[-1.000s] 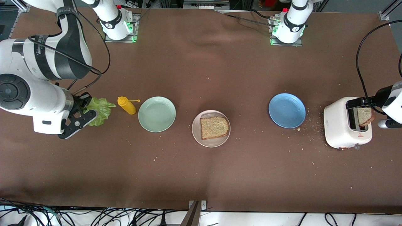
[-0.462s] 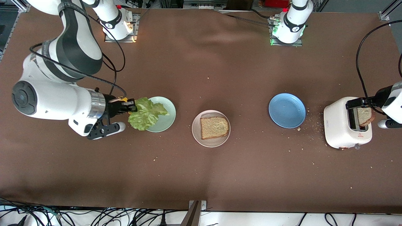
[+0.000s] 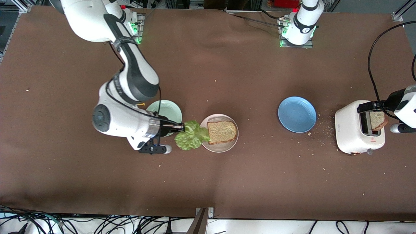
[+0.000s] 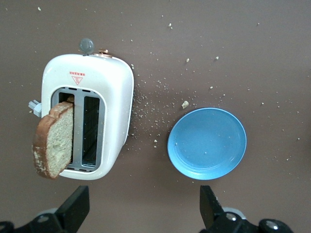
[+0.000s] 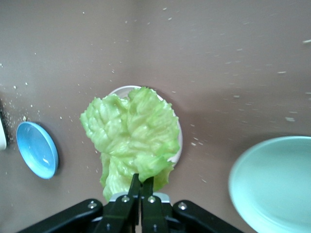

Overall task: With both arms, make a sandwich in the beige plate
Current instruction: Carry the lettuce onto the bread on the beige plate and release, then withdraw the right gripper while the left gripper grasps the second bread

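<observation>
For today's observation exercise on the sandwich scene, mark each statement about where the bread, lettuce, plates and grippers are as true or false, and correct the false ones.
1. The right gripper is shut on the lettuce leaf. True.
2. The beige plate holds one bread slice. True.
3. The lettuce leaf already lies flat on that bread slice. False: it hangs from the right gripper over the plate's rim, at the side toward the right arm's end.
4. The left gripper grips the toast in the toaster. False: it is open above the toaster, touching nothing.
5. The blue plate holds bread. False: it holds none.
</observation>
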`<state>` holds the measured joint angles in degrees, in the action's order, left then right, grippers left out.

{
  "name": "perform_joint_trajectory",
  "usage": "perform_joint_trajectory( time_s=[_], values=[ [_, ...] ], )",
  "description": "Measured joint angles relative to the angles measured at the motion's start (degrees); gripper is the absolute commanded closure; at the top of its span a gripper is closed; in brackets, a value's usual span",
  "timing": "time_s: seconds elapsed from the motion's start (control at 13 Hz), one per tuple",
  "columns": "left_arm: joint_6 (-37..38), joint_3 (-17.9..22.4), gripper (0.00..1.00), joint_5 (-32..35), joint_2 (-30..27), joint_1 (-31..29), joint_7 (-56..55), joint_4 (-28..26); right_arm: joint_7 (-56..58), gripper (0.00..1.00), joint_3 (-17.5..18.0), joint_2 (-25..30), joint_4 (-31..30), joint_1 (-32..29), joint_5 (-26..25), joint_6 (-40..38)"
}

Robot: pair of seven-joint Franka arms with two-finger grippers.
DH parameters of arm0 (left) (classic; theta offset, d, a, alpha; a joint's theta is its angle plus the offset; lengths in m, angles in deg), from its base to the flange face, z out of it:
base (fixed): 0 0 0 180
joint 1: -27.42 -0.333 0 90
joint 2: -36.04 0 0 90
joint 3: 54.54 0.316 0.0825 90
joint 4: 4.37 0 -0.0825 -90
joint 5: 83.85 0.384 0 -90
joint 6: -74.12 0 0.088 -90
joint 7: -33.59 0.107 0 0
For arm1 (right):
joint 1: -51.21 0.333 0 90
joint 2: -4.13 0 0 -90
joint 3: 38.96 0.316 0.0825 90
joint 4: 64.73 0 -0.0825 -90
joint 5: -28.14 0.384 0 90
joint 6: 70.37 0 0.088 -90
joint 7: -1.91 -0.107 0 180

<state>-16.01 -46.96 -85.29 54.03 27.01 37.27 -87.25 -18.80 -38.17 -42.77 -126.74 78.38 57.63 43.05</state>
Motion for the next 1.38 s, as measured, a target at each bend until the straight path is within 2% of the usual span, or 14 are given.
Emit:
perform_joint_trajectory(
  time_s=[0.23, 0.38, 0.69, 0.77, 0.85, 0.92, 1.38],
  values=[
    [0.0, -0.02, 0.0, 0.0, 0.07, 0.0, 0.0, 0.0, -6.12, 1.0, 0.15, -2.9, -2.51, 6.47, 2.39, 9.69],
    [0.0, -0.06, 0.0, 0.0, 0.23, 0.0, 0.0, -0.01, -7.25, 1.0, 0.15, -4.0, -3.08, 8.69, 3.42, 11.22],
    [0.0, -0.09, 0.0, 0.0, 0.39, 0.0, 0.0, -0.01, -7.33, 1.0, -0.3, -5.25, -4.45, 8.6, 2.09, 11.26],
    [0.0, -0.09, 0.0, 0.0, 0.4, 0.0, 0.0, -0.01, -7.33, 0.75, -0.33, -5.39, -4.83, 8.42, 1.26, 11.26],
    [0.0, -0.09, 0.0, 0.0, 0.4, 0.0, 0.0, -0.01, -7.33, 0.23, -0.33, -5.55, -5.09, 8.34, 0.72, 11.26],
    [0.0, -0.09, 0.0, 0.0, 0.4, 0.0, 0.0, -0.01, -7.33, 0.0, -0.33, -5.72, -5.26, 8.35, 0.17, 11.24],
    [-0.09, 0.04, 0.0, 0.0, 0.41, -1.03, 0.0, -0.01, -7.29, 0.0, -0.89, -5.48, -5.51, 7.83, -8.71, 9.97]
  ],
)
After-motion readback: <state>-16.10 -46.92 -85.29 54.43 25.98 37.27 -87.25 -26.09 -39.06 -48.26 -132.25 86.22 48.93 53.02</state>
